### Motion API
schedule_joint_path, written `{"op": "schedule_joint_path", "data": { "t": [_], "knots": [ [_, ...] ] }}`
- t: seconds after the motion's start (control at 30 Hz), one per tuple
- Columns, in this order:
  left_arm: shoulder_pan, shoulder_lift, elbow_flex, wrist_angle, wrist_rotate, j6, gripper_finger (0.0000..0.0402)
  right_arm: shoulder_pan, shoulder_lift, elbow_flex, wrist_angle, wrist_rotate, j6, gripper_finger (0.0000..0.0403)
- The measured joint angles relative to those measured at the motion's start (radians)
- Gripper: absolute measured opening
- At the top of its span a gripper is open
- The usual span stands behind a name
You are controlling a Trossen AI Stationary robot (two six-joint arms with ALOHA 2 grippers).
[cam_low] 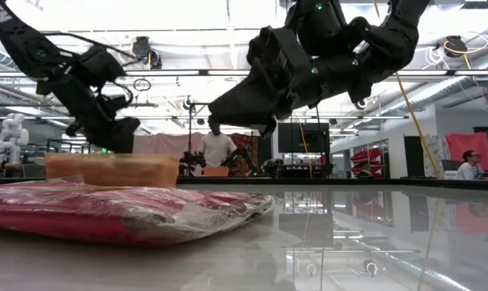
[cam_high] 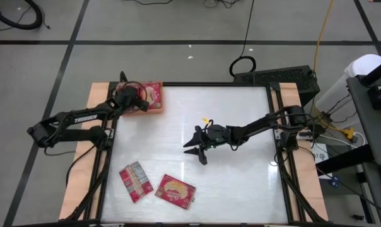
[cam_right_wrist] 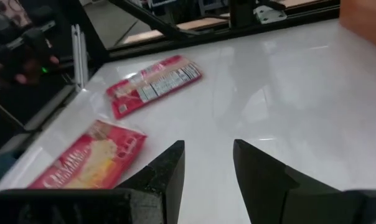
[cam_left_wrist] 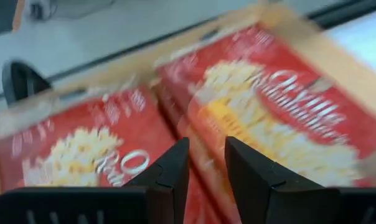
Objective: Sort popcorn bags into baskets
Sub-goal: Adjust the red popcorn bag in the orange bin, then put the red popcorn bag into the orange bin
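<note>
From above, the left gripper [cam_high: 128, 96] hangs over the orange basket [cam_high: 154, 111] at the table's far left corner, where red popcorn bags [cam_high: 154, 93] lie under and just beyond it; white lettering on the left arm reads "TROSSEN". The right gripper [cam_high: 197, 150] hovers over bare white table [cam_high: 241, 183] near the middle, its fingers parted and empty; two more packets lie well off to its near left, one label-side up [cam_high: 135, 181] and one picture-side up [cam_high: 175, 190]. At table level, the left gripper [cam_low: 107, 133] sits just above the basket [cam_low: 115, 170], while the right gripper [cam_low: 244, 109] is clear of the surface, a packet [cam_low: 123, 212] filling the foreground. People show in the room behind. Past the left wrist's fingers [cam_left_wrist: 169, 171], which stand slightly apart around nothing, two bags [cam_left_wrist: 269, 118] lie side by side in the tray, their print blurred but partly readable. Ahead of the right wrist's spread fingers [cam_right_wrist: 166, 168] lie the label-side packet [cam_right_wrist: 154, 84] and the picture-side packet [cam_right_wrist: 91, 158], neither touched.
</note>
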Motion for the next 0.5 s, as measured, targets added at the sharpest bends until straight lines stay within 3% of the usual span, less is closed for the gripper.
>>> {"op": "schedule_joint_path", "data": {
  "t": [0.13, 0.27, 0.5],
  "knots": [
    [-0.050, -0.089, 0.000, 0.000, 0.000, 0.024, 0.0106, 0.033, -0.019, 0.000, -0.038, 0.003, 0.061, 0.0130],
    [-0.148, -0.183, 0.000, -0.022, 0.023, 0.055, 0.0106, 0.095, -0.022, 0.027, -0.123, 0.091, 0.160, 0.0130],
    [-0.442, -0.267, 0.000, -0.023, 0.105, 0.065, 0.0106, 0.182, -0.016, 0.180, -0.324, 0.209, 0.268, 0.0130]
  ]
}}
